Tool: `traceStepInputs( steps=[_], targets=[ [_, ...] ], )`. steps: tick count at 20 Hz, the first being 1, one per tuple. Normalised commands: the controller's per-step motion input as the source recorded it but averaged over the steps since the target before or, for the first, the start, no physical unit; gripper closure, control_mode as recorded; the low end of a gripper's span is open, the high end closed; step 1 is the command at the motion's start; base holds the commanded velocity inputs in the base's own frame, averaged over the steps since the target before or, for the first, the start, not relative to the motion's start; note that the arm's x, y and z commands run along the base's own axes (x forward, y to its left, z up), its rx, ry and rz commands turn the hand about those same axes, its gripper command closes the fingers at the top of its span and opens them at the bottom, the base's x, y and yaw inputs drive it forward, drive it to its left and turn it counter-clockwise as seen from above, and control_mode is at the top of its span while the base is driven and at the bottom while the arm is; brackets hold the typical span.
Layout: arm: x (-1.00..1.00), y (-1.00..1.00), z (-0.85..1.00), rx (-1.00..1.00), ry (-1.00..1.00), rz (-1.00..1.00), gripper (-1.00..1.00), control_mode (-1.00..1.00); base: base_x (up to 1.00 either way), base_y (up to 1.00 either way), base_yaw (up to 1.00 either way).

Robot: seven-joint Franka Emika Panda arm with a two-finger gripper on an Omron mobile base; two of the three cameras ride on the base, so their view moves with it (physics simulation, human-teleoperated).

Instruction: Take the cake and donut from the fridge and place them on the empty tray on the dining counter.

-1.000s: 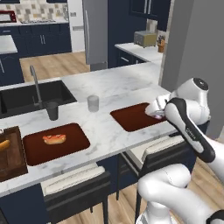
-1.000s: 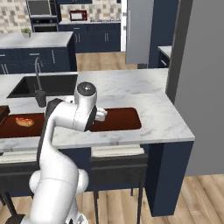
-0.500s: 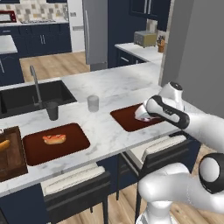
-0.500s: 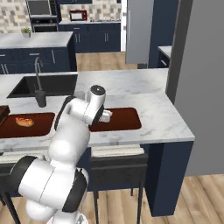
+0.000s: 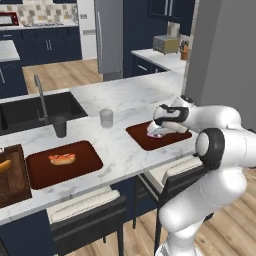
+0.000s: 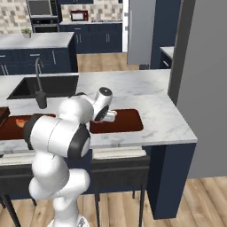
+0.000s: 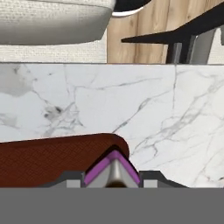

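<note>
Since a second ago the arm has swung from beside the counter (image 5: 115, 145) edge to out over the empty tray (image 5: 141, 136); base unmoved. Gripper (image 5: 159, 131) hangs low above the tray, clamped on the cake (image 7: 114, 168), purple icing showing between the finger tips in hand view. Judgement: cake is light, soft, icing smears and slips, so pinch gently across the wedge's sides, not the top. Donut unseen. Other tray holds the hot dog (image 5: 62, 159).
</note>
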Motion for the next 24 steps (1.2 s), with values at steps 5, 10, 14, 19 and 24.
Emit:
traceStepInputs(
  steps=[5,10,14,19,24],
  targets=[
    [0.61,0.13,-0.51,-0.01,0.0,0.04,1.0,-1.0,0.0,0.0,0.0],
    [0.65,0.02,-0.51,0.0,0.0,0.04,1.0,-1.0,0.0,0.0,0.0],
    [0.59,-0.25,-0.57,0.0,0.0,0.08,1.0,-1.0,0.0,0.0,0.0],
    [0.57,-0.46,-0.54,0.0,0.0,0.08,1.0,-1.0,0.0,0.0,0.0],
    [0.43,-0.29,-0.64,0.0,0.0,0.07,-1.0,-1.0,0.0,0.0,0.0]
  ],
)
